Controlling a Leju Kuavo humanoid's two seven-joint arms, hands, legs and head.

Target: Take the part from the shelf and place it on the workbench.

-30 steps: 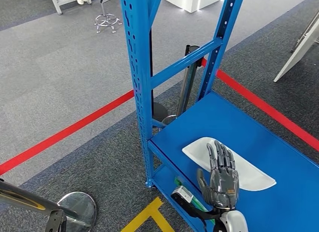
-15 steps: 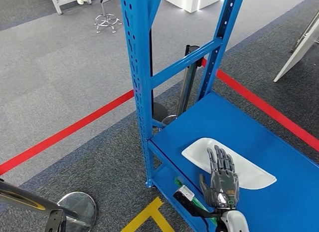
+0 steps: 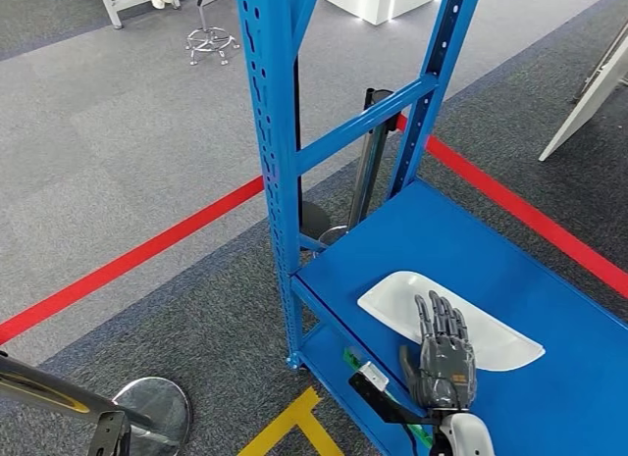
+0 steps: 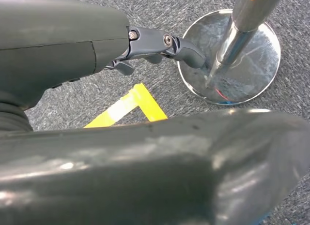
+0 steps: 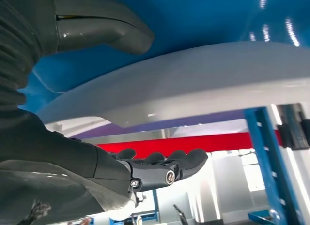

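Reaching over the shelf (image 3: 511, 250), the right hand (image 3: 443, 353) is held spread, empty, above the white part (image 3: 489, 340); closing is needed next.

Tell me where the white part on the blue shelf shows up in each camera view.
Head view: the white part lies flat on the blue shelf, lower right, under the right robot hand.
Left wrist view: not in it.
Right wrist view: the part is a pale band across the middle.
Shared landmark: the shelf's blue surface.
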